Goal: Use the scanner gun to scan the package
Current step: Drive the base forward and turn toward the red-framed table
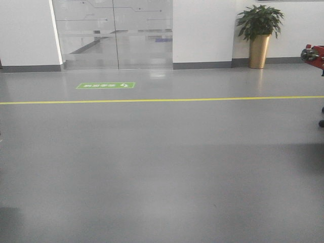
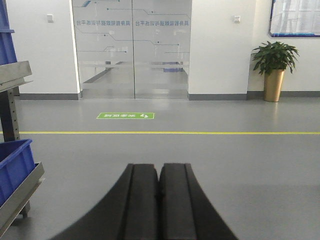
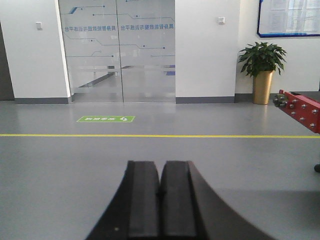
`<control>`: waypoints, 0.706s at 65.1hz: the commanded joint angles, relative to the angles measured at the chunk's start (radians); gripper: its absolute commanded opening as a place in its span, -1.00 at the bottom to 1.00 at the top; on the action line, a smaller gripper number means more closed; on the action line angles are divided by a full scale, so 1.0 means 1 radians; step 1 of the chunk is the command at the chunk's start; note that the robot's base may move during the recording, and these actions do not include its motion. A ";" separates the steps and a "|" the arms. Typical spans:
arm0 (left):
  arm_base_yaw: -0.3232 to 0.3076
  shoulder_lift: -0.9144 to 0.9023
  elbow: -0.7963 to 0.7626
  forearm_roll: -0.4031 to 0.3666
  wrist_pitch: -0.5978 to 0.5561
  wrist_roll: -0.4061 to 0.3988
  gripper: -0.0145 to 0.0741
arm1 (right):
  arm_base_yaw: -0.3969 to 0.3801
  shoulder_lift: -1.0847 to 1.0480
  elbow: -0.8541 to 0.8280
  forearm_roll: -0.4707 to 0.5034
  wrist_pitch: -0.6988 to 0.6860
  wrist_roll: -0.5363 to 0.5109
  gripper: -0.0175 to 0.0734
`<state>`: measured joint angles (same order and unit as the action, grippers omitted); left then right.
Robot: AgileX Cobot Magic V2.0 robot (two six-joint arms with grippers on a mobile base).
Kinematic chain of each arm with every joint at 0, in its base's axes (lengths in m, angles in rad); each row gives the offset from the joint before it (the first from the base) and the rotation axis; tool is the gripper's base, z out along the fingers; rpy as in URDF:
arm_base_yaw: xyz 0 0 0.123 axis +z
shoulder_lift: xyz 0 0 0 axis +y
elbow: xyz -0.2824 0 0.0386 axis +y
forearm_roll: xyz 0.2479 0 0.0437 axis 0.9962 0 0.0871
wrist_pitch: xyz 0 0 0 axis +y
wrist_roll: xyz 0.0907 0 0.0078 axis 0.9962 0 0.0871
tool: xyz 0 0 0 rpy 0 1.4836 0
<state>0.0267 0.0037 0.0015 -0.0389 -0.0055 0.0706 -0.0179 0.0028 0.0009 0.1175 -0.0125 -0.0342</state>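
- Two blue bins sit on a metal rack [image 2: 20, 192], far left.
- Left gripper [image 2: 159, 172]: jaws pressed together, holding nothing.
- Green floor sign [image 2: 125, 116] lies before glass doors [image 3: 117, 50].
- Right gripper [image 3: 161, 172]: jaws likewise together, empty.
- Potted plant [image 3: 262, 60] stands by the wall, a red machine part [image 3: 300, 109] near it.
- Where the package and scanner gun are cannot be told.

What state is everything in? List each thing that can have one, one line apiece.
Left pincer: shut, holding nothing.
Right pincer: shut, holding nothing.
Glass doors: closed.
Plant: upright in its pot.
Blue bins: on rack shelves, contents hidden.
Package, scanner gun: not in view.
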 commanded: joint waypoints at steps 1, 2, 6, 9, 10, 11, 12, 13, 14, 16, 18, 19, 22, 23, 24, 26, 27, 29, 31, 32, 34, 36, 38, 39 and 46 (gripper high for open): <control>-0.003 -0.004 -0.002 -0.003 -0.020 0.001 -0.92 | 0.001 -0.003 -0.001 0.001 -0.017 -0.002 -0.97; -0.003 -0.004 -0.002 -0.003 -0.020 0.001 -0.92 | 0.001 -0.003 -0.001 0.001 -0.017 -0.002 -0.97; -0.003 -0.004 -0.002 -0.003 -0.020 0.001 -0.92 | 0.001 -0.003 -0.001 0.001 -0.017 -0.002 -0.97; -0.003 -0.004 -0.002 -0.003 -0.020 0.001 -0.92 | 0.001 -0.003 -0.001 0.001 -0.017 -0.002 -0.97; -0.003 -0.004 -0.002 -0.003 -0.020 0.001 -0.92 | 0.001 -0.003 -0.001 0.001 -0.017 -0.002 -0.97; -0.003 -0.004 -0.002 -0.003 -0.020 0.001 -0.92 | 0.001 -0.003 -0.001 0.001 -0.017 -0.002 -0.97; -0.003 -0.004 -0.002 -0.003 -0.020 0.001 -0.92 | 0.001 -0.003 -0.001 0.001 -0.017 -0.002 -0.97; -0.003 -0.004 -0.002 -0.003 -0.020 0.001 -0.92 | 0.001 -0.003 -0.001 0.001 -0.017 -0.002 -0.97; -0.003 -0.004 -0.002 -0.003 -0.020 0.001 -0.92 | 0.001 -0.003 -0.001 0.001 -0.017 -0.002 -0.97; -0.003 -0.004 -0.002 -0.003 -0.020 0.001 -0.92 | 0.001 -0.003 -0.001 0.001 -0.017 -0.002 -0.97; -0.003 -0.004 -0.002 -0.003 -0.020 0.001 -0.92 | 0.001 -0.003 -0.001 0.001 -0.017 -0.002 -0.97; -0.003 -0.004 -0.002 -0.003 -0.020 0.001 -0.92 | 0.001 -0.003 -0.001 0.001 -0.017 -0.002 -0.97; -0.003 -0.004 -0.002 -0.003 -0.020 0.001 -0.92 | 0.001 -0.003 -0.001 0.001 -0.017 -0.002 -0.97; -0.003 -0.004 -0.002 -0.003 -0.020 0.001 -0.92 | 0.001 -0.003 -0.001 0.001 -0.017 -0.002 -0.97; -0.003 -0.004 -0.002 -0.003 -0.020 0.001 -0.92 | 0.001 -0.003 -0.001 0.001 -0.017 -0.002 -0.97; -0.003 -0.004 -0.002 -0.003 -0.020 0.001 -0.92 | 0.001 -0.003 -0.001 0.001 -0.017 -0.002 -0.97; -0.003 -0.004 -0.002 -0.003 -0.020 0.001 -0.92 | 0.001 -0.003 -0.001 0.001 -0.017 -0.002 -0.97; -0.003 -0.004 -0.002 -0.003 -0.020 0.001 -0.92 | 0.001 -0.003 -0.001 0.001 -0.017 -0.002 -0.97; -0.003 -0.004 -0.002 -0.003 -0.020 0.001 -0.92 | 0.001 -0.003 -0.001 0.001 -0.017 -0.002 -0.97; -0.003 -0.004 -0.002 -0.003 -0.020 0.001 -0.92 | 0.001 -0.003 -0.001 0.001 -0.017 -0.002 -0.97; -0.003 -0.004 -0.002 -0.003 -0.020 0.001 -0.92 | 0.001 -0.003 -0.001 0.001 -0.017 -0.002 -0.97; -0.003 -0.004 -0.002 -0.003 -0.020 0.001 -0.92 | 0.001 -0.003 -0.001 0.001 -0.017 -0.002 -0.97; -0.003 -0.004 -0.002 -0.003 -0.020 0.001 -0.92 | 0.001 -0.003 -0.001 0.001 -0.017 -0.002 -0.97; -0.003 -0.004 -0.002 -0.003 -0.020 0.001 -0.92 | 0.001 -0.003 -0.001 0.001 -0.017 -0.002 -0.97; -0.003 -0.004 -0.002 -0.003 -0.020 0.001 -0.92 | 0.001 -0.003 -0.001 0.001 -0.017 -0.002 -0.97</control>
<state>0.0267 0.0037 0.0015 -0.0389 -0.0055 0.0706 -0.0179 0.0028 0.0009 0.1175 -0.0125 -0.0342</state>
